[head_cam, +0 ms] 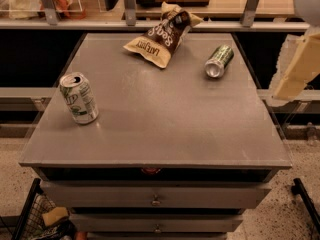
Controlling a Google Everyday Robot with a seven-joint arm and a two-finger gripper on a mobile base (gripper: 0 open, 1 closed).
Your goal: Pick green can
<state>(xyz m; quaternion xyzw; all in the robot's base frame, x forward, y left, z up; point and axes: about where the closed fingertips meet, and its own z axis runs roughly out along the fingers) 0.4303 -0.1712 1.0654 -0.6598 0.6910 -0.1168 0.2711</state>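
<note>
The green can (219,61) lies on its side at the back right of the grey table top (165,119). It is dark green with thin pale stripes, and its shiny silver end faces the front. My gripper (294,74) shows as a pale yellowish shape at the right edge of the view. It hangs off the table's right side, to the right of the can and apart from it. It holds nothing that I can see.
A mostly white can with a green logo (79,97) stands upright at the left. A brown chip bag (162,34) lies at the back middle. Drawers (156,199) sit under the top, a shelf rail (150,25) runs behind, and a wire basket (35,219) is at the lower left.
</note>
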